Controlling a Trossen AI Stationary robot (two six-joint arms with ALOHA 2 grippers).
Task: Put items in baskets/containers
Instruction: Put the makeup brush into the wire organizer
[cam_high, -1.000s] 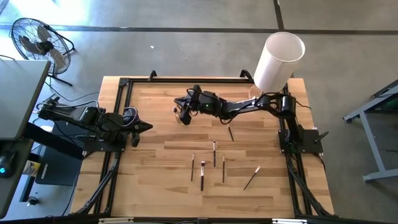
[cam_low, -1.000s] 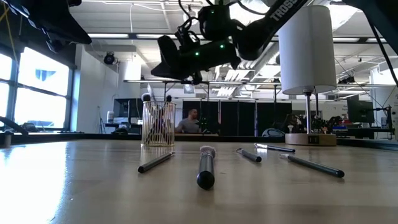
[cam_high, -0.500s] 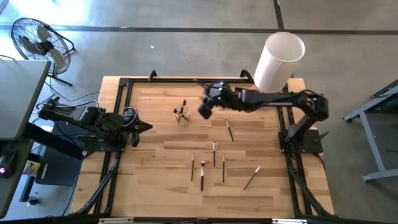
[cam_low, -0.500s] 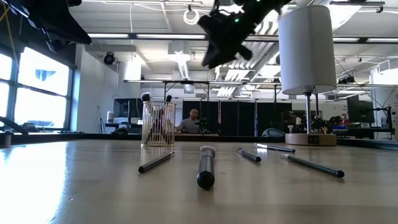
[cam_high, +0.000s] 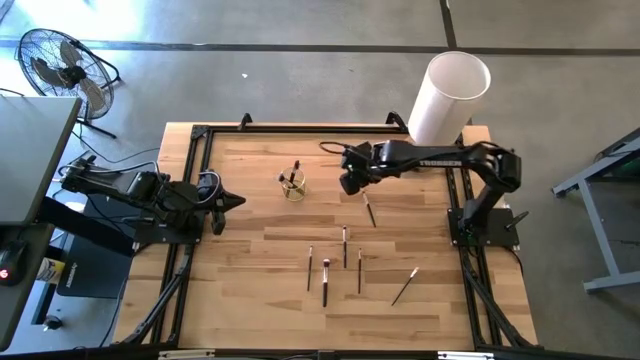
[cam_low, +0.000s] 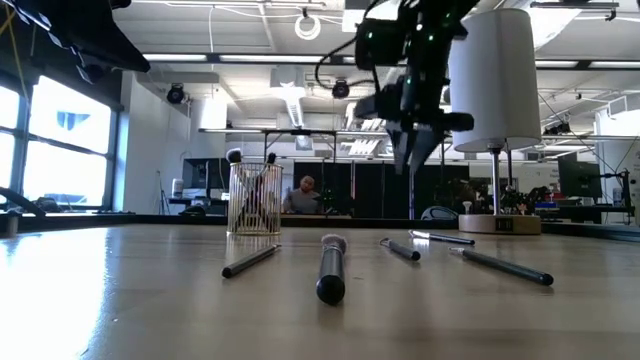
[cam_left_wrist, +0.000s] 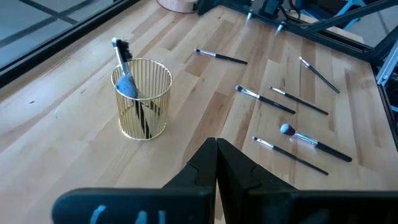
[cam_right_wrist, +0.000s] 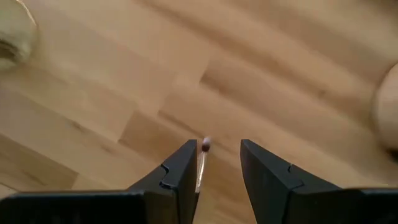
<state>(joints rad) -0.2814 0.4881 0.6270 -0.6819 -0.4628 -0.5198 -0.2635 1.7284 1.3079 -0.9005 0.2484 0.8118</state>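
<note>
My right arm, high view: pale lettering along the link, reading TROSSEN.
My right arm, low view: no lettering legible.
White cylinder, far right corner of tabletop: no label seen.
Brushes, wire cup: no markings legible.
Room behind: no readable signs.

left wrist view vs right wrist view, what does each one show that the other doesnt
Only the left wrist view shows the gold wire cup holding brushes, six loose brushes beyond it, and the left gripper shut. Only the right wrist view shows the right gripper open just over one brush, seen between its fingers. Both show the wooden table.
</note>
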